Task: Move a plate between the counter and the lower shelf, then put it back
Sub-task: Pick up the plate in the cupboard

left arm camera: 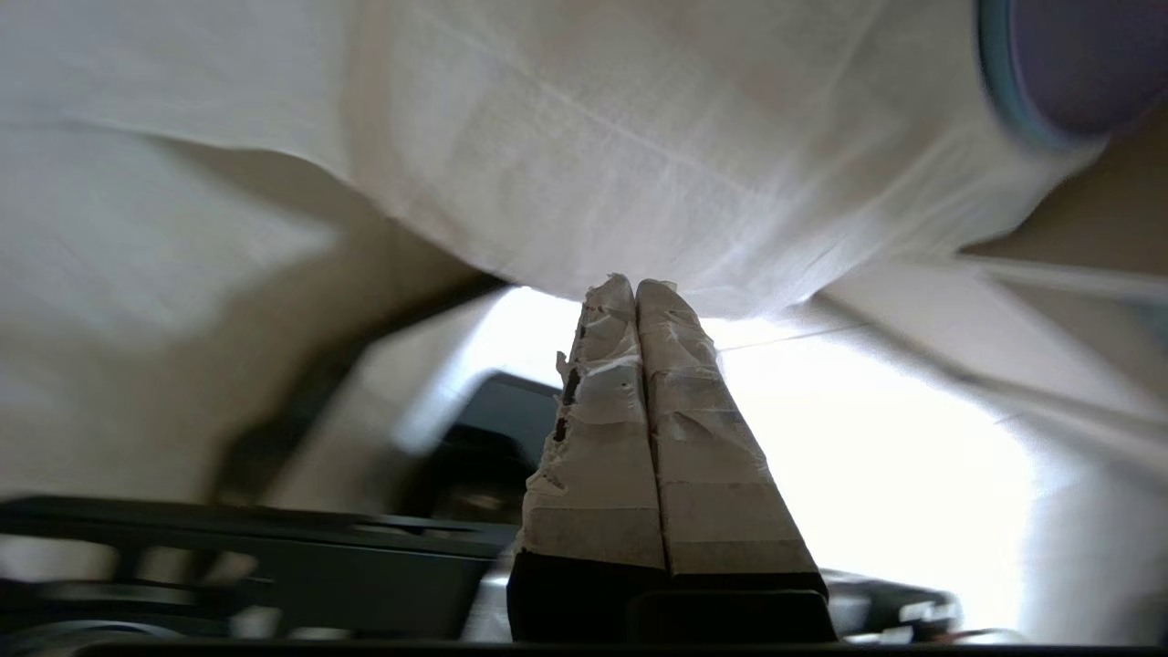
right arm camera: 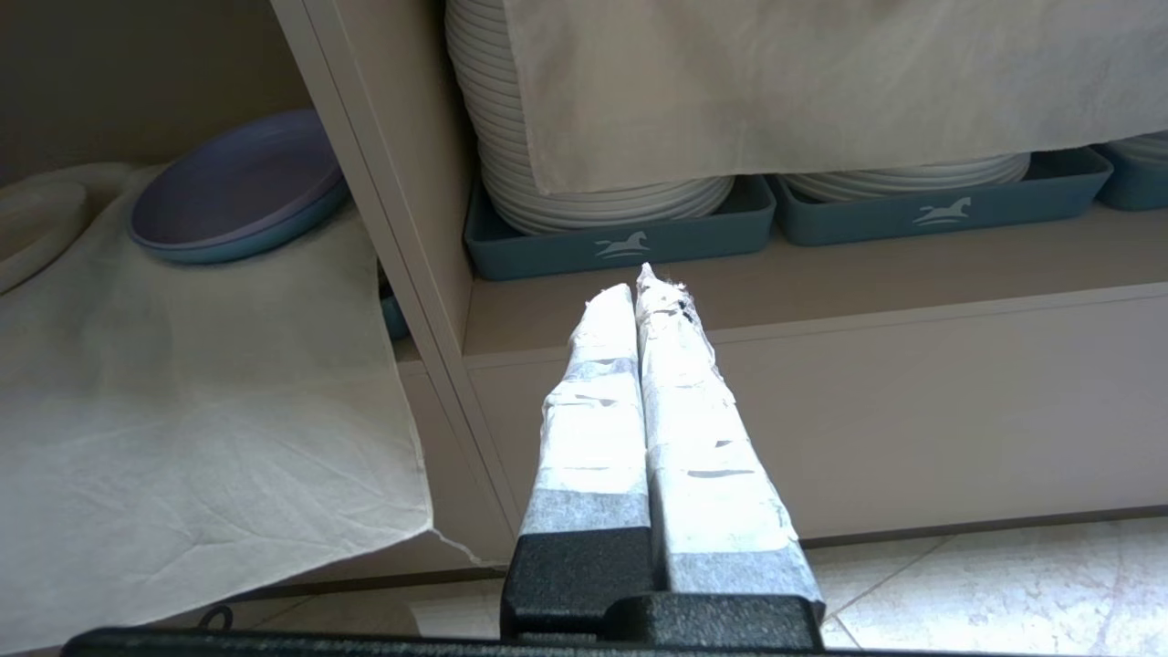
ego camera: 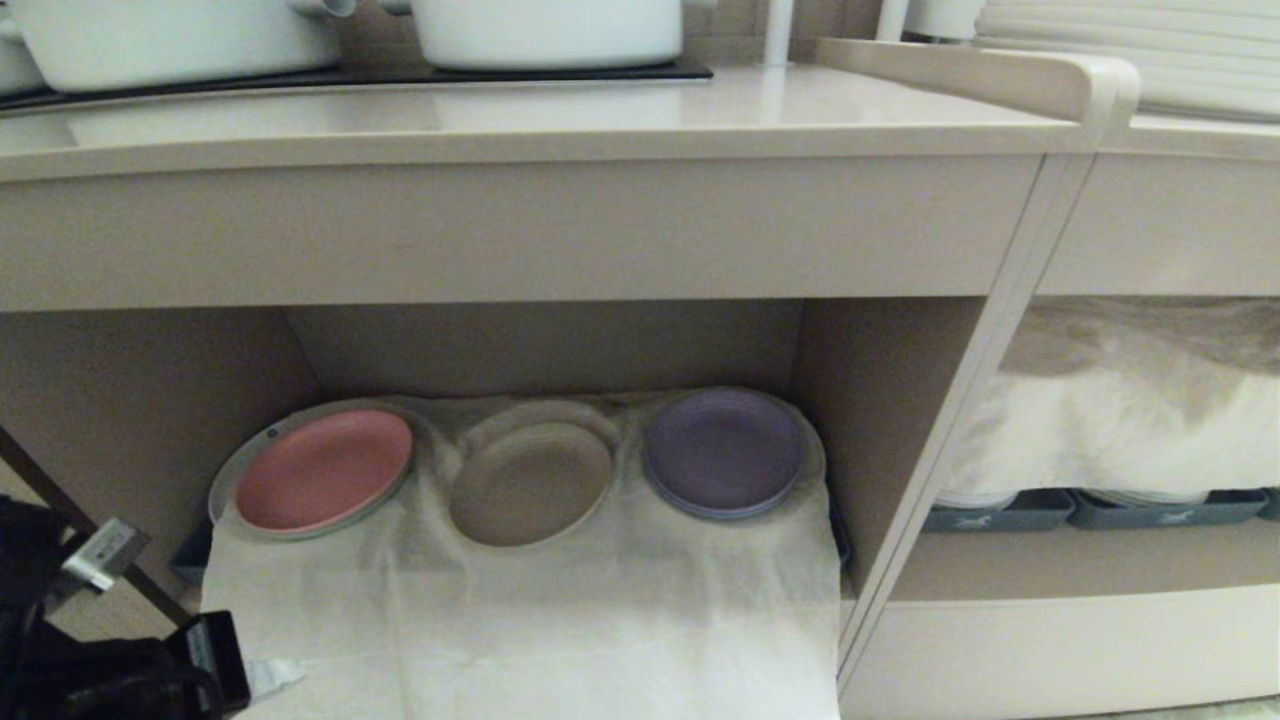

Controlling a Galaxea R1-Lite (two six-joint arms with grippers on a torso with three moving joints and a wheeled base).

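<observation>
Head view: the plate (ego camera: 530,483) sits on the shelf's cloth (ego camera: 560,620), between pink (ego camera: 325,468) and purple (ego camera: 722,452) plates. Left gripper (left arm camera: 636,285), fingers pressed together and empty, hangs low beside the draped cloth, which it could snag, dragging plates off.

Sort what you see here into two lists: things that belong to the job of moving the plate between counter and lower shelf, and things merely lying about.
Belongs to the job:
cream plate
counter
lower shelf
left hand, shut and empty

Just lying about:
pink plate
purple plate
white cloth
white pots
stacked white plates
blue trays
</observation>
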